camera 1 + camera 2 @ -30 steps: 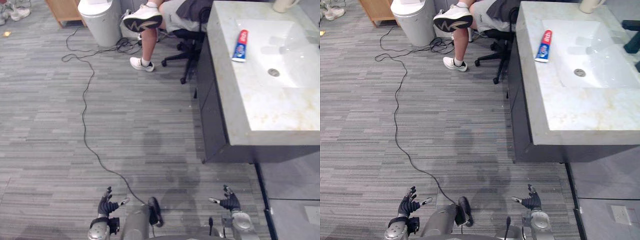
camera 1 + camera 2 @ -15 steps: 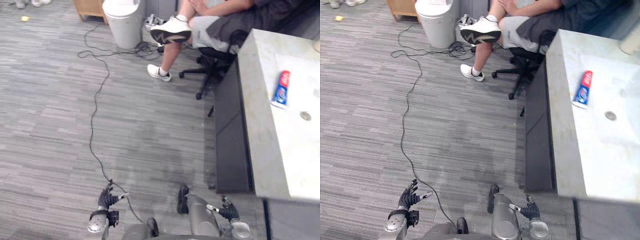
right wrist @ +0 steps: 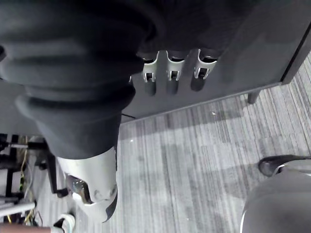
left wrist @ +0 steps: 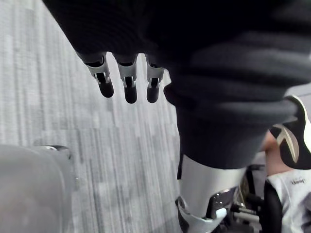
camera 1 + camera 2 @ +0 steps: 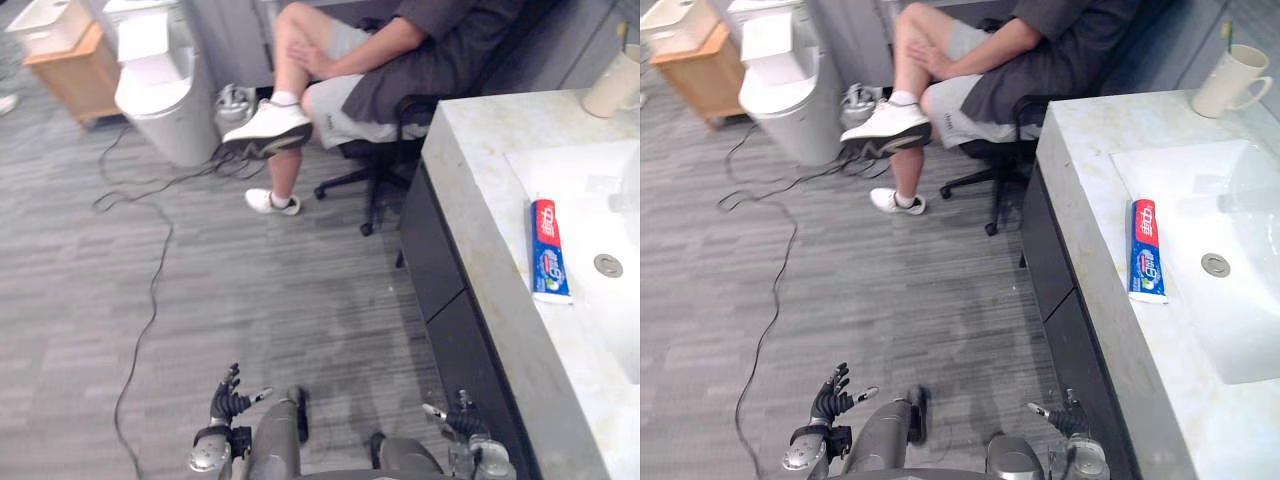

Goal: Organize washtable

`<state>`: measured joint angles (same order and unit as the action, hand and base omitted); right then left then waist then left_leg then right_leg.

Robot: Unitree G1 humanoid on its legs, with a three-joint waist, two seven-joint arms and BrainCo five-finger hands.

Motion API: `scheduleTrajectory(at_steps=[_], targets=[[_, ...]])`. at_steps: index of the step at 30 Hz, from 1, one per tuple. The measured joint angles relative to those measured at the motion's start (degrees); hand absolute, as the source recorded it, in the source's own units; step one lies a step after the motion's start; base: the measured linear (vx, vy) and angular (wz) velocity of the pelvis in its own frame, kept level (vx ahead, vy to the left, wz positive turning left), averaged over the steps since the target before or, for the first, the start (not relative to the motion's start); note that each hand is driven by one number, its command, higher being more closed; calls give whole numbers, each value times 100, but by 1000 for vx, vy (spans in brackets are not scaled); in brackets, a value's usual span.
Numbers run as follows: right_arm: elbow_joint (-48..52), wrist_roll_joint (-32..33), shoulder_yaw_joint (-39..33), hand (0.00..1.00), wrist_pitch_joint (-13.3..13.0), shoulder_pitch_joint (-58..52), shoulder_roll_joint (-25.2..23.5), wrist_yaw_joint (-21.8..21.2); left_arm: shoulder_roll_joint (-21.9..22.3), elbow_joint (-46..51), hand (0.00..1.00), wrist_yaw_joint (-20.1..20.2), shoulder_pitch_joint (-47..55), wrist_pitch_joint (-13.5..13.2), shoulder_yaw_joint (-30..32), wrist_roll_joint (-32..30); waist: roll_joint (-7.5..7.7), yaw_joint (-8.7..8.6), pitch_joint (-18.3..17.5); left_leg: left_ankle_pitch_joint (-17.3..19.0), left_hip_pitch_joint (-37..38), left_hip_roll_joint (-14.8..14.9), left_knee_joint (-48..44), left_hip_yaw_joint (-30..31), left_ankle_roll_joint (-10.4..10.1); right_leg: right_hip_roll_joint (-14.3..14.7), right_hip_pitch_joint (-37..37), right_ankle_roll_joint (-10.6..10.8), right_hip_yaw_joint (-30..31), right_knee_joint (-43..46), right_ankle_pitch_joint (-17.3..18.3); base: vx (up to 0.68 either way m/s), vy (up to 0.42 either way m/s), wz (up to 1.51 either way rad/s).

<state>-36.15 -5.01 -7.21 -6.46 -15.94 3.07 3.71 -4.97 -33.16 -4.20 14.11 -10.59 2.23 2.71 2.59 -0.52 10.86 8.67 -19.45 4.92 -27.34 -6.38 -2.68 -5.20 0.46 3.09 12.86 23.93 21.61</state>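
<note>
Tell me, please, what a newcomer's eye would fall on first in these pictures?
The red, white and blue toothpaste tube lying at the white sink basin's left edge, on the pale marble washtable, stands out. A person sits on a black office chair by its far end. The left hand and right hand hang low, open and empty.

I see a person (image 5: 1020,60) sitting on a black office chair (image 5: 992,160), one leg crossed so that a white sneaker (image 5: 885,128) hangs above the grey striped floor (image 5: 890,290). Further left stands a white toilet, with a light wooden cabinet (image 5: 702,68) just beyond it.
</note>
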Motion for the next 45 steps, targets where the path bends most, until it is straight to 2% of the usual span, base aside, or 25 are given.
scheduleTrajectory(at_steps=[1,2,3,5,6,7,8,9,11,12,14,15,17,18,19,20,21,26,27,28,30,31,34,35,45], targets=[[44,-8,62,0,16,-22,-77,-10,-38,24,0,0,-15,1,21,0,104,-7,-7,109,95,3,-29,-167,63,-63,-148,69,-28,314,-45,495,354,-140],[109,-26,134,0,25,-45,-226,-20,-141,94,0,9,-54,2,0,-2,224,-26,22,219,394,10,-7,-511,238,-218,-514,371,-202,1010,-228,446,312,-126],[112,-36,138,0,33,-33,-288,-22,-178,110,0,9,-124,9,-40,-4,299,-64,11,338,792,18,141,-806,315,-435,-718,358,-701,1536,-208,422,292,-119],[93,-83,146,0,32,45,-276,-24,-191,109,0,13,-239,-11,-79,-11,245,-113,1,379,1448,42,577,-1210,318,-671,-885,233,-1704,1808,-136,307,204,-94],[69,-133,151,0,26,115,-264,-26,-206,100,0,19,-265,-15,-68,-18,210,-139,2,379,1641,73,720,-1333,318,-692,-899,213,-2105,1749,-124,297,175,-123],[-105,-200,152,0,0,378,-245,-26,-276,27,0,27,-326,-26,-22,-62,152,-176,-24,377,1953,162,984,-1704,316,-667,-1046,188,-3017,1420,-126,278,152,-108],[-190,-231,152,0,1,505,-239,-25,-319,-24,0,29,-347,-34,-9,-63,145,-167,-26,377,2039,189,1060,-1894,315,-647,-1120,133,-3355,1245,-159,353,180,-160],[-368,-236,155,0,2,798,-218,-26,-381,-246,0,27,-434,-30,74,-63,121,-164,-16,377,2220,242,1243,-2293,314,-512,-1328,-104,-4066,760,-302,241,116,-128],[-452,-236,155,0,4,986,-148,-24,-396,-482,0,27,-571,23,86,-64,22,-176,48,378,2425,295,1385,-2595,312,-266,-1505,-373,-4593,272,-534,210,59,-131],[-521,-240,157,0,7,1039,-58,-20,-390,-623,0,32,-616,42,70,-70,-23,-175,77,378,2651,284,1442,-2791,216,-22,-1544,-683,-5008,-397,-1007,301,22,-126],[-509,-245,152,0,-6,892,36,-10,-433,-625,0,35,-563,40,71,-111,85,-214,41,484,2939,91,1382,-2827,-60,113,-1444,-1094,-4968,-945,-1961,305,-22,-86],[-596,-245,142,0,28,847,254,-14,-287,-734,0,43,-613,48,77,-120,-112,-216,19,682,3047,273,1098,-2796,-308,240,-1368,-1434,-4866,-804,-1738,261,6,-64],[-623,-243,142,0,25,750,303,-18,-229,-724,0,54,-638,28,52,-123,-237,-299,-15,644,2792,605,-40,-2714,-392,464,-1258,-1236,-4584,-908,-1471,303,-22,-84],[-641,-238,143,0,48,726,293,-16,-186,-740,0,61,-618,28,76,-121,-350,-317,48,444,2469,1038,-1187,-2512,-315,772,-939,-1266,-4348,-1204,-1487,377,-94,-96],[-645,-237,148,0,54,703,281,-18,-183,-743,0,68,-587,31,76,-121,-390,-278,57,489,2310,1224,-1730,-2310,-287,931,-774,-1325,-4214,-1328,-1520,379,-73,-139],[-710,-218,147,0,182,678,293,-149,-167,-744,0,97,-555,33,57,-117,-361,-196,66,614,2041,1307,-2434,-1879,-230,1119,-528,-1361,-3817,-1446,-1498,367,-23,-164],[-864,-219,98,0,193,678,284,-101,-93,-744,0,104,-570,37,62,-113,-294,-119,107,760,1718,1190,-2610,-1433,-211,1154,-293,-1331,-3496,-1535,-1513,299,16,-157],[-979,-178,-249,0,185,676,295,16,46,-736,0,101,-551,35,71,-112,-254,-135,136,860,1298,562,-570,198,-257,1158,195,-1116,-2182,-1584,-1437,241,117,-147],[-1001,-172,-336,0,159,651,348,25,65,-802,0,-8,-537,148,153,-106,-325,-134,105,726,1329,457,279,828,-413,1210,237,-1016,-1798,-1594,-1387,191,222,-145],[-1001,-166,-368,0,145,645,377,34,66,-845,0,-14,-457,151,206,-105,-385,-139,72,645,1326,481,493,949,-460,1248,245,-998,-1668,-1581,-1376,222,272,-144],[-978,-148,-448,0,129,526,442,82,66,-860,0,-22,-243,228,254,-106,-591,-164,-46,70,1372,533,937,954,-439,1322,285,-843,-1382,-1481,-1287,251,253,-83],[-975,-102,-544,0,126,424,373,110,-29,-865,0,-30,-135,281,312,-108,-491,-165,-81,17,1613,416,1188,753,-464,1137,394,-656,-1172,-1409,-1179,226,206,-38],[-987,35,-657,0,127,366,261,110,-161,-869,0,18,-102,289,303,-111,-255,-155,-176,-221,1912,95,1749,555,-256,793,385,-435,-1062,-1484,-1134,177,196,-15],[-1264,219,-981,0,131,364,173,105,-11,-1078,0,39,13,144,305,-111,-244,-1,-474,-1024,2758,-388,3278,358,37,324,617,-108,-1091,-1819,-1296,75,91,-4],[-1676,382,-1007,0,123,548,174,108,-7,-1486,0,36,-74,137,289,-96,-202,-9,-459,-1024,2892,-391,3283,364,37,318,786,-108,-1126,-1895,-1320,-1,-1,0]])
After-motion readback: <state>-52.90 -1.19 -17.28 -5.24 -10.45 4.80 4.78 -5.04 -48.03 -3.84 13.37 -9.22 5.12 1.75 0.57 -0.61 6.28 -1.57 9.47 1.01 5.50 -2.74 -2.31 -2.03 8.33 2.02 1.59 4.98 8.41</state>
